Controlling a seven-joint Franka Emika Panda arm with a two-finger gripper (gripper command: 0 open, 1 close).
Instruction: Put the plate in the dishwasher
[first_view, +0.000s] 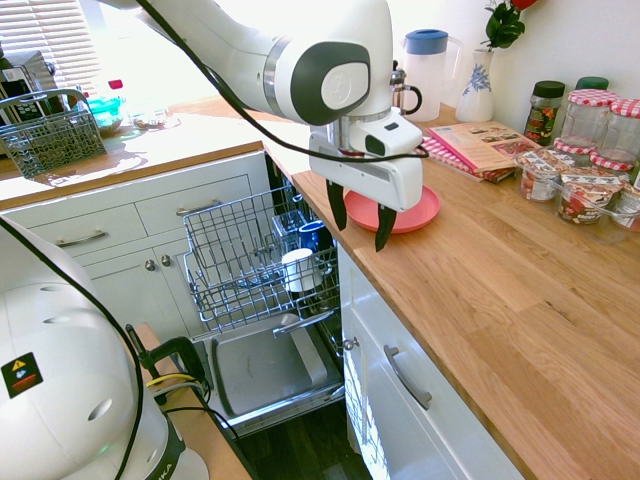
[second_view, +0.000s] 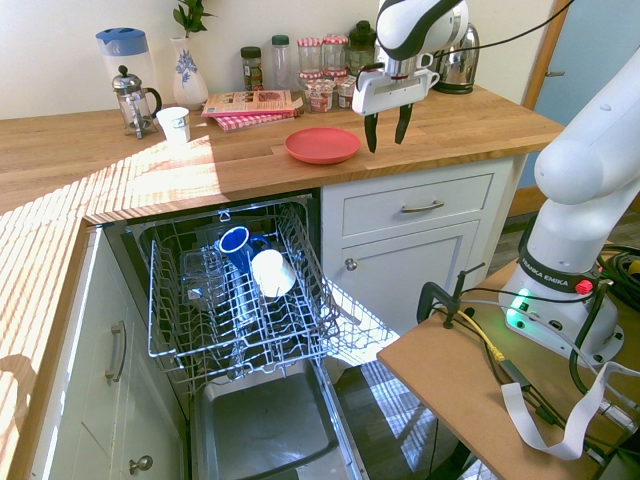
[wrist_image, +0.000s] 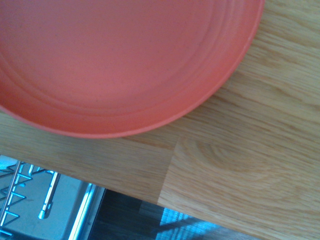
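The coral-red plate (first_view: 415, 213) (second_view: 322, 145) (wrist_image: 120, 60) lies flat on the wooden counter, close to its front edge. My gripper (first_view: 361, 216) (second_view: 386, 128) hangs open well above the counter, beside the plate's rim, holding nothing. Below the counter the dishwasher (second_view: 250, 420) stands open, its grey door folded down. Its silver wire rack (first_view: 232, 262) (second_view: 190, 320) is pulled out, with a blue mug (second_view: 235, 243) and a white cup (second_view: 271, 272) in it.
Jars (first_view: 590, 150) (second_view: 318, 88), a magazine on a checked cloth (first_view: 480, 148), a French press (second_view: 132, 100), a jug and a vase stand at the counter's back. A white cup (second_view: 174, 124) sits on the counter. A grey cutlery basket (first_view: 45, 135) rests on the side counter.
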